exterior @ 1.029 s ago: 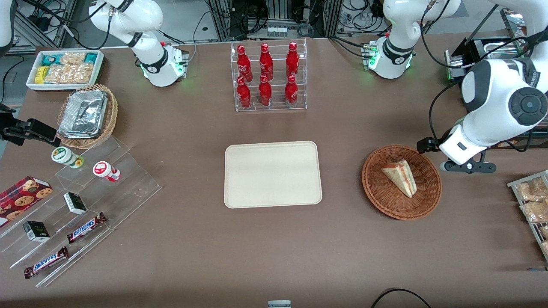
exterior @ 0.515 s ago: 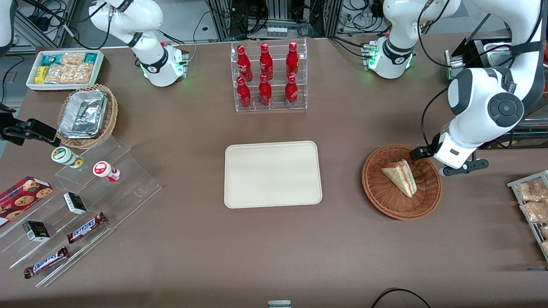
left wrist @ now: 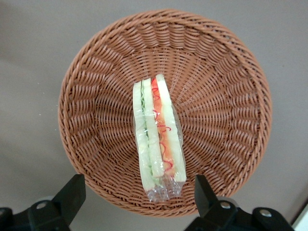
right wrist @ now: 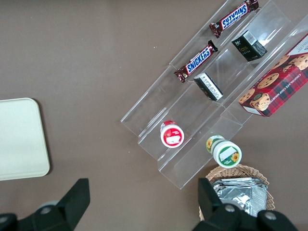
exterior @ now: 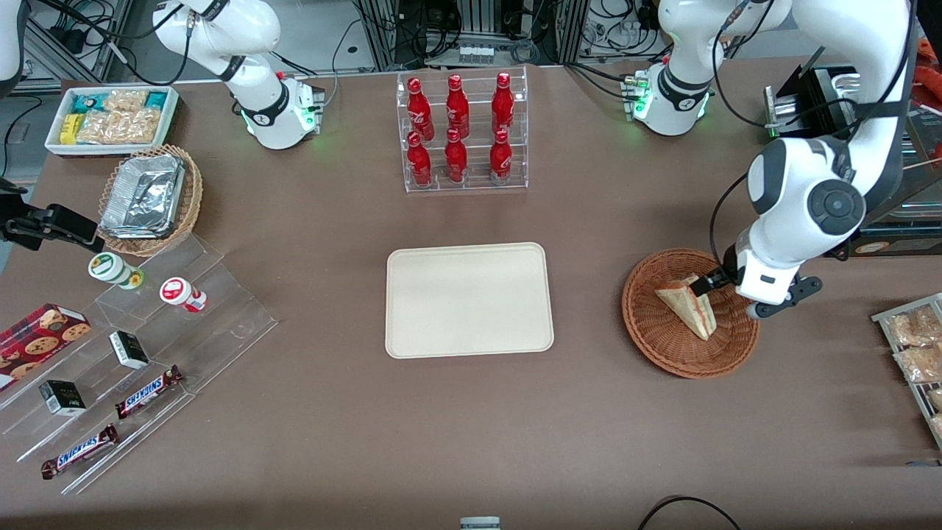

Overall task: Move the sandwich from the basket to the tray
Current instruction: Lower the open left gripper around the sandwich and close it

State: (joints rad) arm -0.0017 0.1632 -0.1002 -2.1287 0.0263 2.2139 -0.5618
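Woven basket (left wrist: 96,72) holds the sandwich (left wrist: 159,137), long axis toward the rim; the gripper (left wrist: 137,199) hovers above, fingers wide, empty.

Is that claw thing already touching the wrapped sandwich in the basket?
Apart. The left wrist view shows the gripper open, its fingers spread clear of the sandwich lying in the basket.

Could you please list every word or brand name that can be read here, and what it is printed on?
"SNICKERS": two brown candy bars on the clear stepped stand.
Red bottles, cookie box, small dark boxes: print unreadable.
Wrapped triangular sandwich, under the open tool: none.
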